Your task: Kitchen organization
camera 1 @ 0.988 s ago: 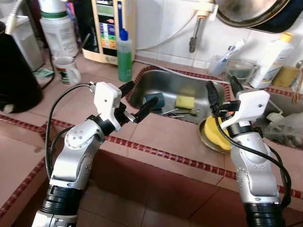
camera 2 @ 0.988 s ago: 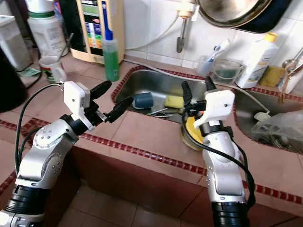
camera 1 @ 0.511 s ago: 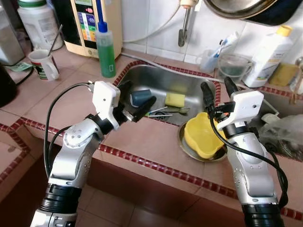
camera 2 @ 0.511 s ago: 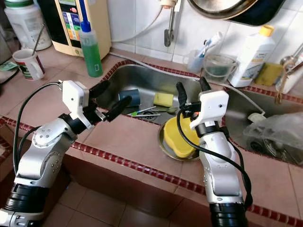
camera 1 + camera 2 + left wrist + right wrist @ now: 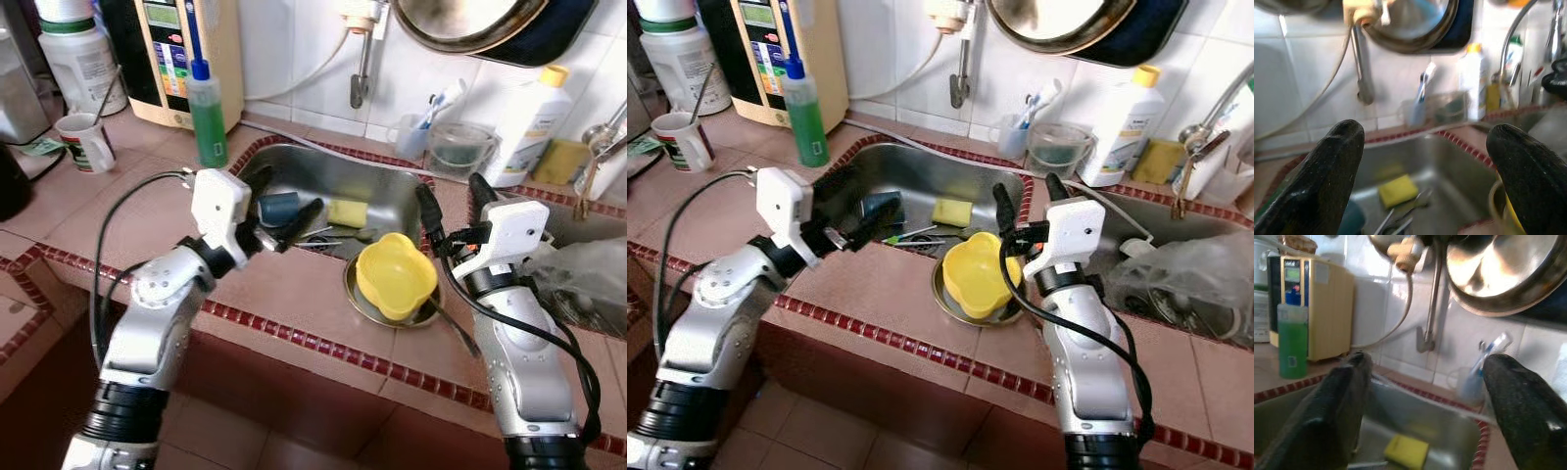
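Both grippers, left (image 5: 281, 211) and right (image 5: 453, 194), hover with jaws released over the sink's (image 5: 382, 191) near rim, flanking the yellow bowl (image 5: 395, 277) on the table (image 5: 294, 284).

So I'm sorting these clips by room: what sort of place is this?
A home kitchen, most likely: a steel sink set in a tiled counter, a green dish-soap bottle beside it, and a yellow sponge in the basin.

Sink (image 5: 387, 186) shiny steel; bowl (image 5: 395, 275) glossy yellow plastic; counter (image 5: 294, 279) matt tile.
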